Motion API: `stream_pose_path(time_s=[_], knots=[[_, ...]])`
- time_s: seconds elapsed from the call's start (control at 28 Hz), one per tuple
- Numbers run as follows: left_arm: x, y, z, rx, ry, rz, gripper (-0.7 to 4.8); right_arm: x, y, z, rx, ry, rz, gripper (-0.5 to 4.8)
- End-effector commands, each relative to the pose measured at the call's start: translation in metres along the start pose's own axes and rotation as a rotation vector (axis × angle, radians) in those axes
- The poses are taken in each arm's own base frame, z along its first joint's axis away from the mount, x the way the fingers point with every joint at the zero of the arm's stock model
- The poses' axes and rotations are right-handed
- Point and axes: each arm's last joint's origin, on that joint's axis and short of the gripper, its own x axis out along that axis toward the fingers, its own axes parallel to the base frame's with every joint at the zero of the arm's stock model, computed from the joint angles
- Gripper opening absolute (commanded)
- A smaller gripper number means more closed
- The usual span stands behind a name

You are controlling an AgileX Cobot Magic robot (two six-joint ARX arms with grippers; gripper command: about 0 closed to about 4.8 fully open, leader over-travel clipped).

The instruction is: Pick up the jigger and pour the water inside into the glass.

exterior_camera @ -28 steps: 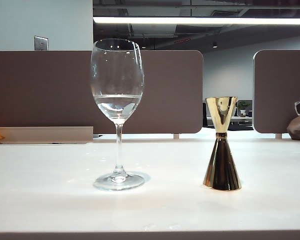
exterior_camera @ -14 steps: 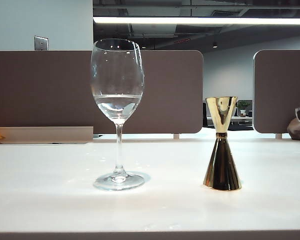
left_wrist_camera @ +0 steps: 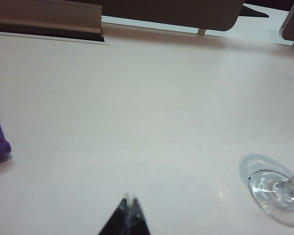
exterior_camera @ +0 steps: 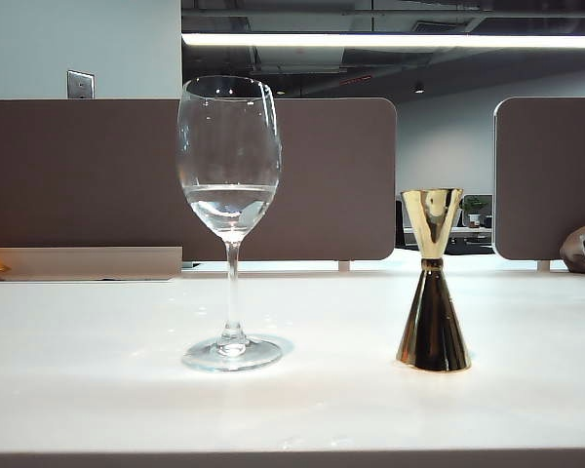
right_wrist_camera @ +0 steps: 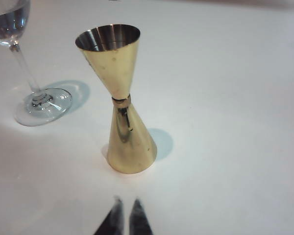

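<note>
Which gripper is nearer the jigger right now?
Right. The right gripper hangs just short of the jigger; the left gripper sits beyond the glass, away from it.

An open-plan office, judging by the furnishings. Brown fabric-covered desk partitions with rounded corners standing along the far edge of a broad white tabletop, a second such panel further right. Overhead, a long white fluorescent strip light under an exposed dark ceiling with pipes and ducts. Behind the gap between the partitions, more desks and what looks like a dark monitor (small and hard to make out). On the pale grey wall, a grey metal switch plate. Nothing domestic about the surfaces: plain, bare, workplace-like.
</note>
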Motion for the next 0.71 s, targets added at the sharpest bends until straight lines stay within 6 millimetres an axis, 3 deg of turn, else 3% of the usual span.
stream_pose_path(time_s=[0.04,0.71], knots=[[0.0004,0.0002,-0.0006,0.003,-0.001,-0.001,-0.02,0.0007,0.0000,-0.0020,0.003,0.005,0.002,0.27],[0.0001,0.0001,-0.0002,0.005,-0.006,-0.001,-0.03,0.0007,-0.0009,-0.0018,0.005,0.002,-0.009,0.27]])
